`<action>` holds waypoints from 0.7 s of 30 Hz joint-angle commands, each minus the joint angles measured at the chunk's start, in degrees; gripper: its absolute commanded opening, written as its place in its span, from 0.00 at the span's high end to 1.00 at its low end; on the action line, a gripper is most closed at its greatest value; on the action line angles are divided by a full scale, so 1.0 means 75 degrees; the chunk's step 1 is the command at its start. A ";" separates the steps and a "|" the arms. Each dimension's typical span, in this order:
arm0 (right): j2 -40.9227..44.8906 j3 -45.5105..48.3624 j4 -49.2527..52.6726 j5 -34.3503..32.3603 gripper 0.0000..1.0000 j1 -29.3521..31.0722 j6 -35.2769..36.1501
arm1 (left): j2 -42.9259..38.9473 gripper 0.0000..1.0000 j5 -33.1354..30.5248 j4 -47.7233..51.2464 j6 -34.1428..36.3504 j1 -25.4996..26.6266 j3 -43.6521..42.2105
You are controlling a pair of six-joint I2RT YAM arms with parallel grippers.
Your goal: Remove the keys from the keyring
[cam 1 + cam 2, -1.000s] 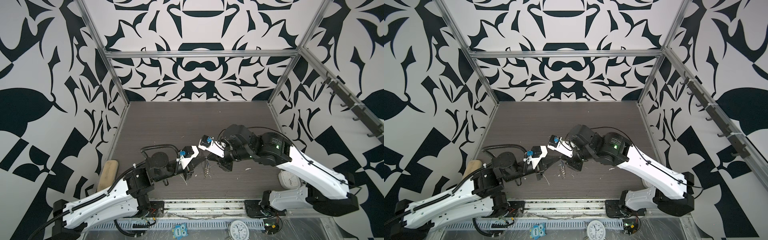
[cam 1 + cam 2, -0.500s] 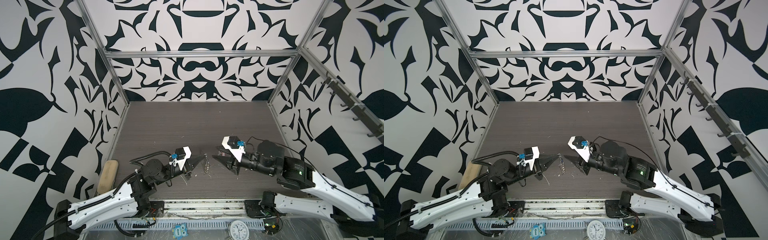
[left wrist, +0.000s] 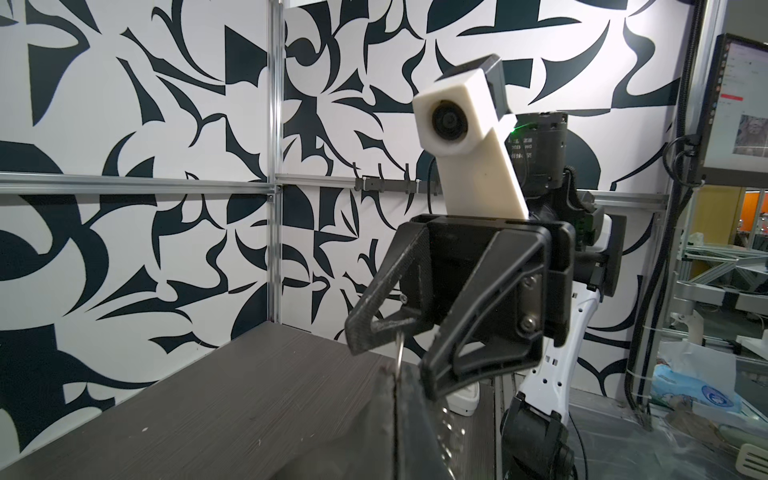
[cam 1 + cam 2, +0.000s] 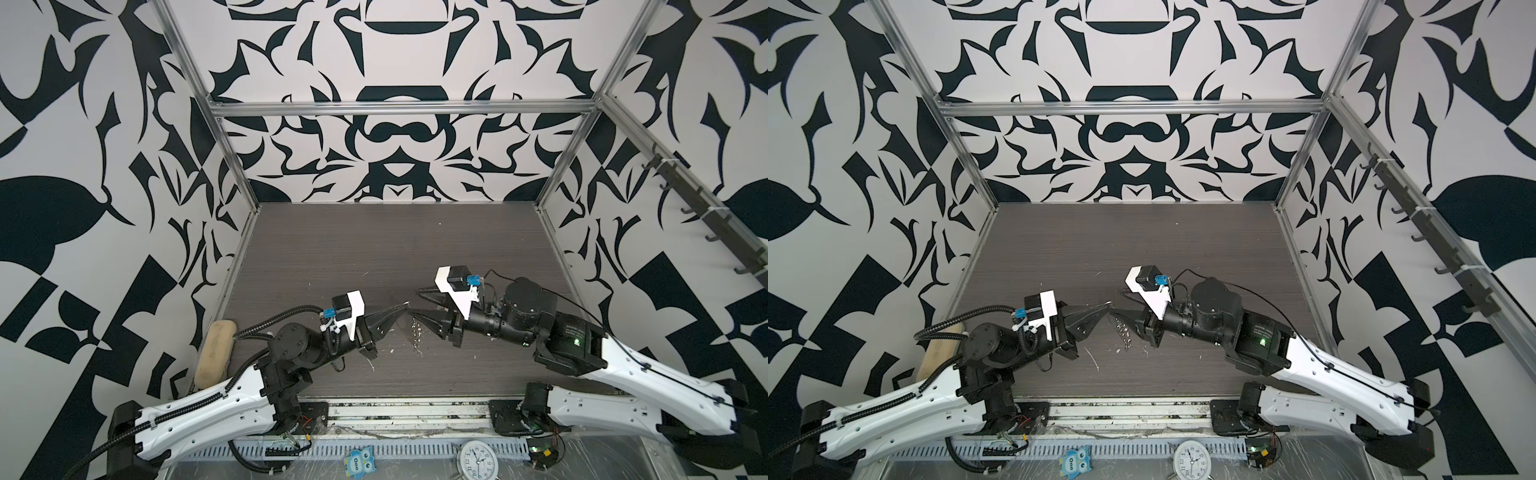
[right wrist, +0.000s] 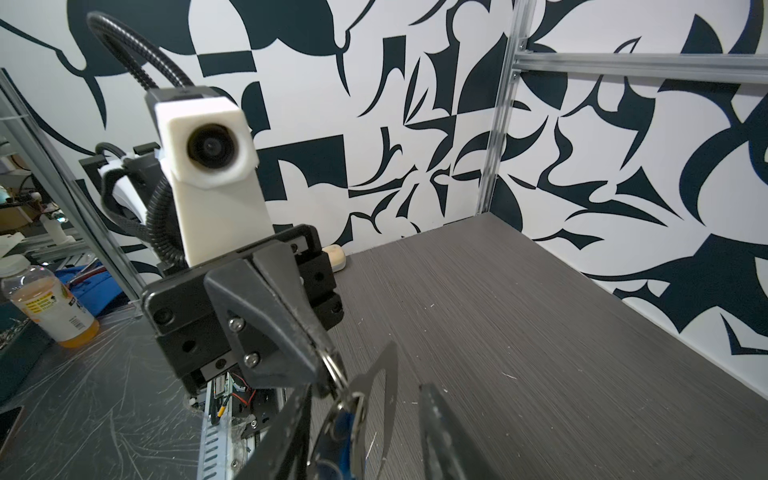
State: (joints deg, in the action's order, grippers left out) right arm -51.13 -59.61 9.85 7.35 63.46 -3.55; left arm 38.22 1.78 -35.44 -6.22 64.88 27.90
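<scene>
The keyring (image 5: pixel 388 386), a flat silver plate, hangs above the table between the two gripper tips. Its row of small silver rings (image 4: pixel 415 334) (image 4: pixel 1123 330) dangles below. My left gripper (image 4: pixel 405 306) (image 4: pixel 1106 306) (image 5: pixel 328 374) (image 3: pixel 395 374) is shut, pinching a metal ring (image 5: pixel 331 368) (image 3: pixel 400 353) linked to the plate. A blue key (image 5: pixel 336 432) hangs by that ring, against the plate. My right gripper (image 4: pixel 422 309) (image 4: pixel 1126 306) (image 5: pixel 365 388) (image 3: pixel 390 353) is open, one finger on each side of the plate and the blue key, touching neither.
A beige block (image 4: pixel 214 353) lies at the table's left edge. Something white (image 3: pixel 465 399) sits behind the right arm. A clock (image 4: pixel 478 459) and an owl toy (image 4: pixel 359 461) lie in front of the table. A hook rail (image 4: pixel 706 208) lines the right wall.
The right gripper went from shut to open, and its arm swung back to the right and higher. The left gripper stayed shut and shifted slightly left, still carrying the keyring.
</scene>
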 commanded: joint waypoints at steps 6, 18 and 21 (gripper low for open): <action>0.0271 -0.0024 -0.0665 -0.0123 0.60 0.0011 -0.0206 | -0.0135 1.00 0.0081 -0.0337 -0.0127 -0.0006 -0.0029; 0.0718 0.0570 -0.1117 -0.0470 0.60 0.0008 -0.0534 | -0.0140 1.00 0.0053 -0.0360 -0.0132 -0.0009 -0.0052; 0.0429 0.0326 -0.0838 0.0123 0.60 0.0011 -0.0546 | -0.0110 1.00 0.0103 -0.0361 -0.0126 -0.0011 -0.0029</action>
State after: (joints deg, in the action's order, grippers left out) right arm -46.54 -55.33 4.86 4.67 63.46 -6.55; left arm 37.93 2.26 -35.33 -6.48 64.88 27.73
